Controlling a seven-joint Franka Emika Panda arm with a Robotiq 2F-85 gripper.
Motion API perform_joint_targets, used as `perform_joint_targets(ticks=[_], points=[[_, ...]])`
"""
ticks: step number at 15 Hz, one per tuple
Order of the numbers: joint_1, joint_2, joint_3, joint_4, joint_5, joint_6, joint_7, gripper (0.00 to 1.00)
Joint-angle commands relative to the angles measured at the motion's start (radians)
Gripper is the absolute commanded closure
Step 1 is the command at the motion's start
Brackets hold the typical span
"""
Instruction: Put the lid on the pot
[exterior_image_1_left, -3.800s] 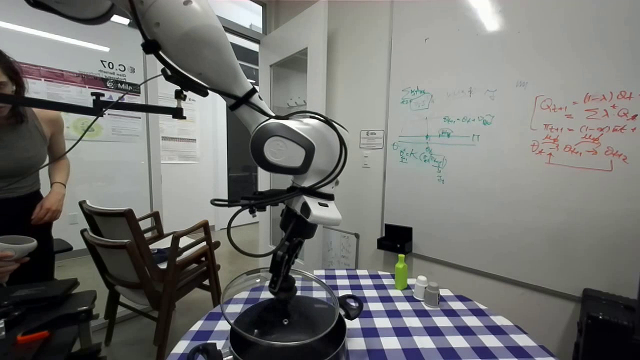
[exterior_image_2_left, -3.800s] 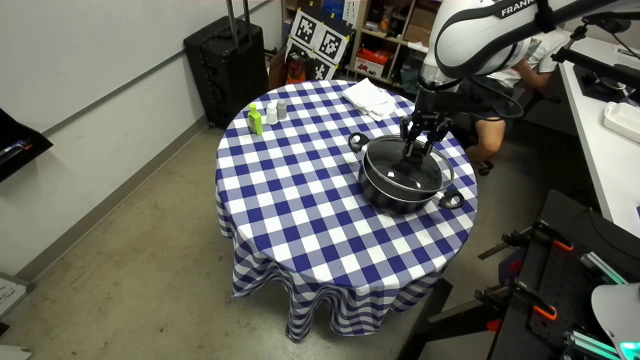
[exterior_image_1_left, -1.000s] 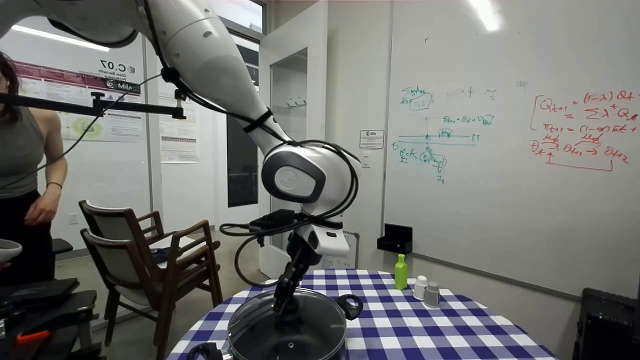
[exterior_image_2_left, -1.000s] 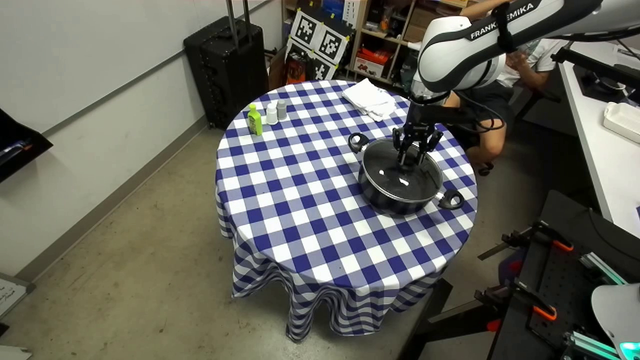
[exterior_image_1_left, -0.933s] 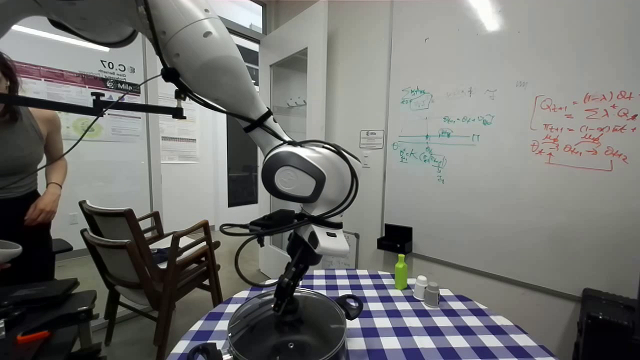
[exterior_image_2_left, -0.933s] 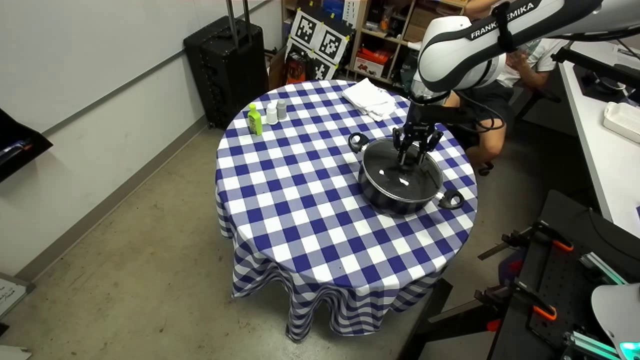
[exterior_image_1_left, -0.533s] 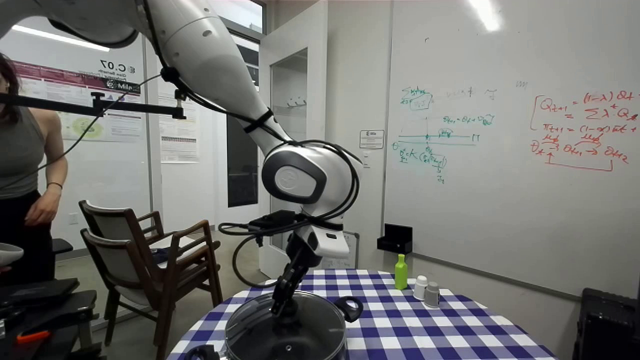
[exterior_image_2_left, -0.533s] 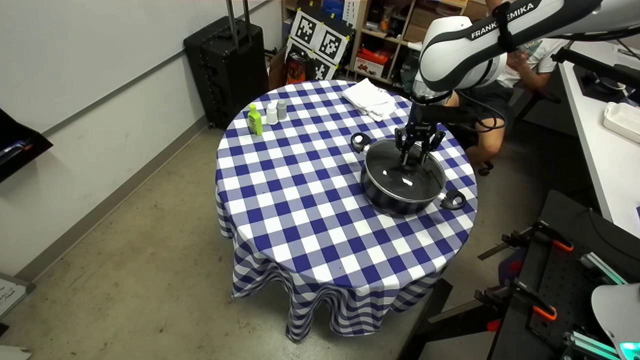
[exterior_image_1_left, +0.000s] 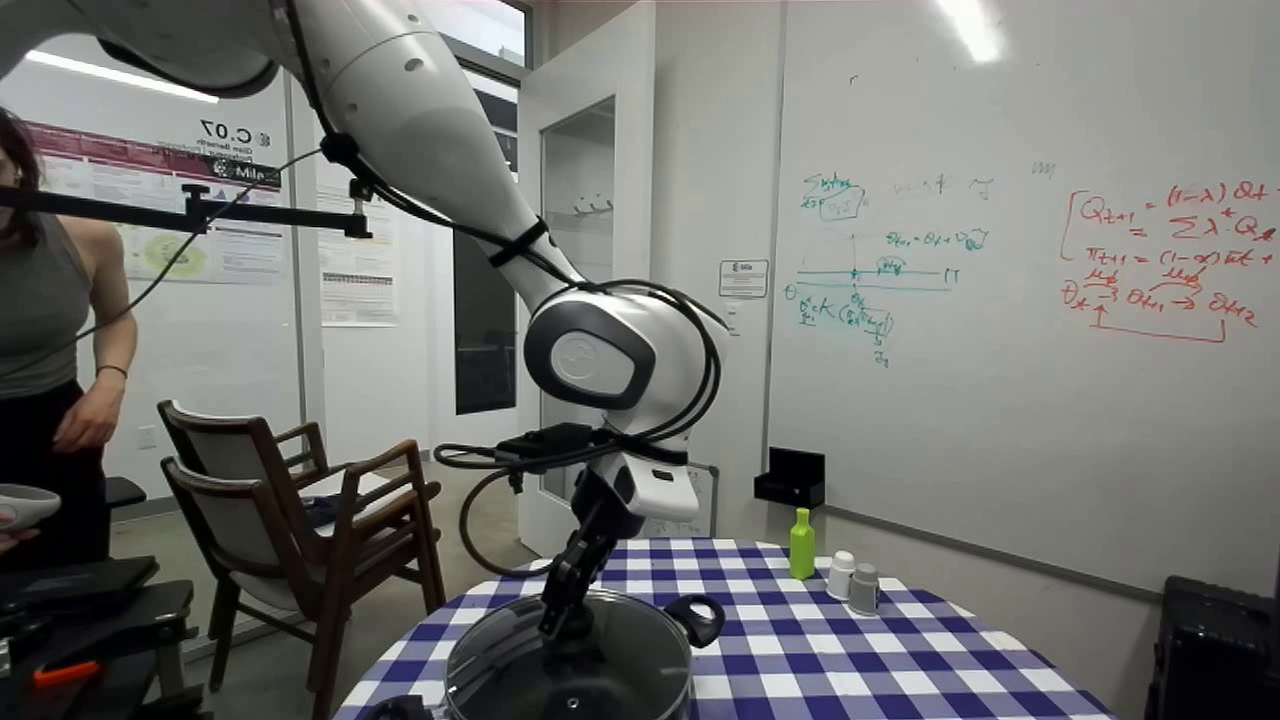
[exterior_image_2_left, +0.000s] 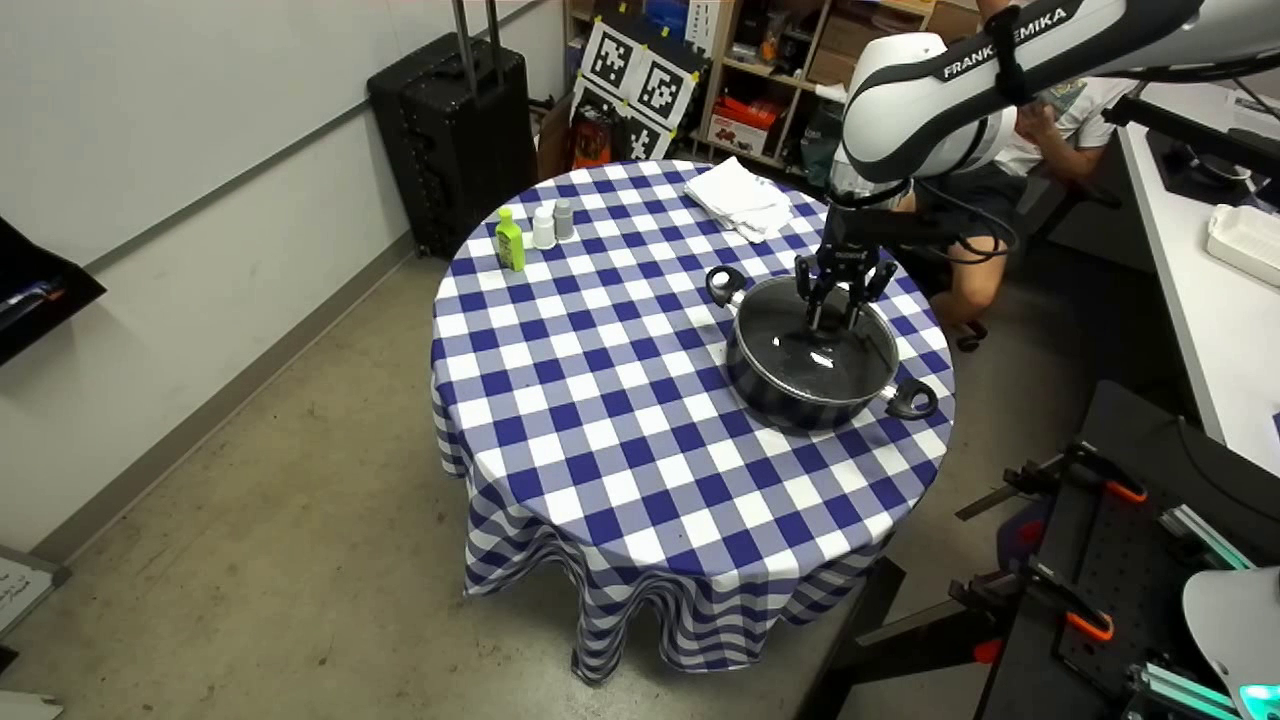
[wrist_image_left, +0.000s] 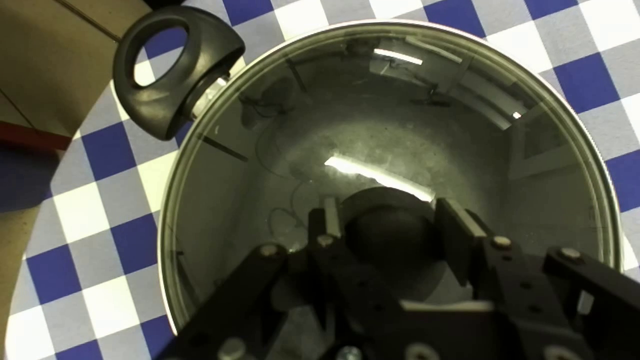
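The black pot stands on the checked tablecloth, its side handles sticking out. The glass lid lies on the pot's rim, looking level and lined up with it in both exterior views. In the wrist view the lid covers the whole pot mouth. My gripper has a finger on each side of the dark lid knob, and both pads appear to touch it. The gripper also shows above the lid in the exterior views. The pot's inside shows dimly through the glass.
A green bottle and white and grey shakers stand at the table's far side. A folded white cloth lies near the table edge. A person stands beyond the dark bench, and wooden chairs are behind.
About four seconds ago the lid hung tilted above the pot; it came down onto the rim. In the last second the pot, lid and gripper have shifted slightly together.
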Motion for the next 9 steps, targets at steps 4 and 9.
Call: perform_joint_targets(ticks=[4,9], points=[[0.020,-0.004,-0.015,0.018,-0.007,-0.024,0.022,0.76],[0.017,0.000,-0.009,0.017,0.002,-0.026,0.011,0.26]])
